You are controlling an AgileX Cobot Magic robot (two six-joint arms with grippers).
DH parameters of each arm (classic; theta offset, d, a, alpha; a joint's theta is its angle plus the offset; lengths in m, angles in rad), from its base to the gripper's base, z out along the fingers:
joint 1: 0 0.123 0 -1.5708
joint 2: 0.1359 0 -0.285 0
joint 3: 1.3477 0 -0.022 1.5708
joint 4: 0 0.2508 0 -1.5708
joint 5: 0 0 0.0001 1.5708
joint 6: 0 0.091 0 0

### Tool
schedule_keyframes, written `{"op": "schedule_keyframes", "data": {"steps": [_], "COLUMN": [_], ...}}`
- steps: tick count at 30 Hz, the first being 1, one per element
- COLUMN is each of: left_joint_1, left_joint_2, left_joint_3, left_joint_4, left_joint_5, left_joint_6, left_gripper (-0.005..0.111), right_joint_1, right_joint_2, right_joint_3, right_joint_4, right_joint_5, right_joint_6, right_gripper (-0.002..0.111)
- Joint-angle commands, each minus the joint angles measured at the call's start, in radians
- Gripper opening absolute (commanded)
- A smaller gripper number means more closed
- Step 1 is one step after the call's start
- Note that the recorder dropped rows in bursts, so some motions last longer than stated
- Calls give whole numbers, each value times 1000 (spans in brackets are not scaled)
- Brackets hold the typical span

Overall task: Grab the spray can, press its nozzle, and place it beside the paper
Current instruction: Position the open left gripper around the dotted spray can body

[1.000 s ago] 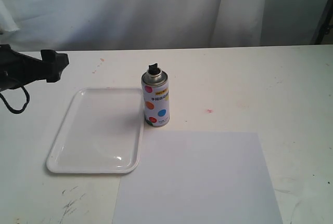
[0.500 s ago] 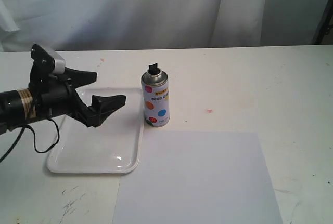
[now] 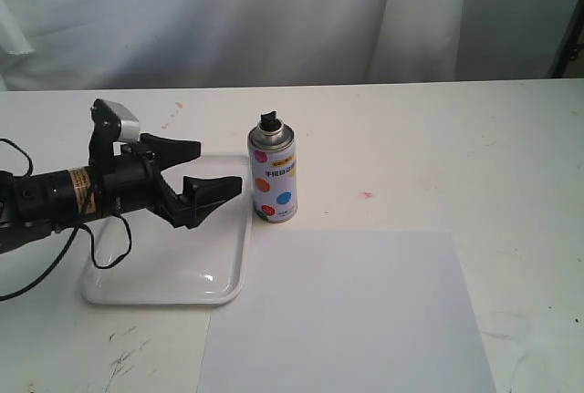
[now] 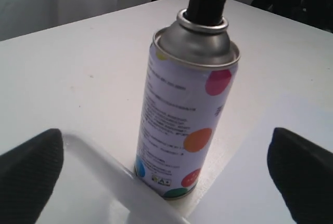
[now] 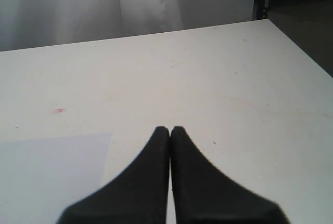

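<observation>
One spray can (image 3: 273,179), one sheet of paper (image 3: 351,315), one white tray (image 3: 164,270), all on the one white table (image 3: 456,156), and two grippers, though only one of them shows from where I stand. The left gripper (image 3: 219,165) comes in from the left on an arm lying low and almost level above the tray, its camera block riding on top. Its two black fingers (image 4: 31,156) are spread wide and aimed at the can, one to each side of it, short of touching. The right gripper (image 5: 169,129) shows only in its own wrist camera, fingertips pressed together above bare table, with a corner of the paper close by.

The can stands upright just beside the tray's right rim, near the paper's far left corner. It is white with pink, orange, blue and green dots, a silver shoulder and a small black nozzle (image 3: 269,120) on top
</observation>
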Motion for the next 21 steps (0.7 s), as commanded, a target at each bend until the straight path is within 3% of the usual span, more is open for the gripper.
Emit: {"op": "schedule_keyframes", "data": {"steps": [1,6,21], "left_joint_1": [-48,-98,-98], "left_joint_2": [4,47,177], "left_joint_3": [-43,-101,-220], "left_joint_4": [38,36,22], "left_joint_5": [17,25,-34], "left_joint_6": [-13,-29,-67], "left_gripper": [100,100,100], "right_joint_1": [-7,-7,-7], "right_joint_2": [-6,-6,-6], "right_joint_3": [4,4,4], "right_joint_4": [3,3,3], "right_joint_5": [-1,-1,-1], "right_joint_6": [0,0,0], "right_gripper": [0,0,0]}}
